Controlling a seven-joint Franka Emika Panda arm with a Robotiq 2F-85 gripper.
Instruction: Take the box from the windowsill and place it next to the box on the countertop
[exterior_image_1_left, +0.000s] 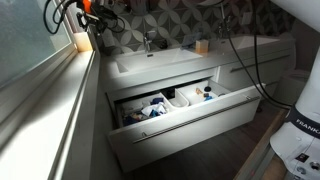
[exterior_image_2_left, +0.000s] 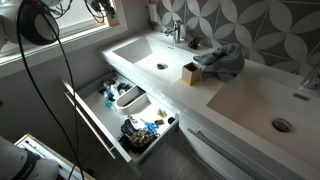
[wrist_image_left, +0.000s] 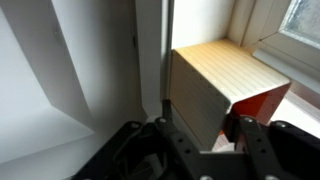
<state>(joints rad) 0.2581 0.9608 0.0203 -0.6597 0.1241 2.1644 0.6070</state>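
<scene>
The windowsill box (wrist_image_left: 222, 62) is tan with an open end showing a red inside and rests on the white sill (wrist_image_left: 290, 95) in the wrist view. My gripper (wrist_image_left: 205, 125) is still closing near it. In an exterior view the gripper (exterior_image_1_left: 90, 20) hangs over this box (exterior_image_1_left: 82, 41) at the far end of the sill. The countertop box (exterior_image_2_left: 190, 72) stands between the two basins, and it also shows in an exterior view (exterior_image_1_left: 202, 45).
A wide drawer (exterior_image_1_left: 180, 105) full of toiletries stands open under the counter (exterior_image_2_left: 135, 125). A blue cloth (exterior_image_2_left: 222, 58) lies beside the countertop box. Taps (exterior_image_2_left: 178, 30) stand at the tiled wall. Black cables (exterior_image_1_left: 250, 60) hang across the counter.
</scene>
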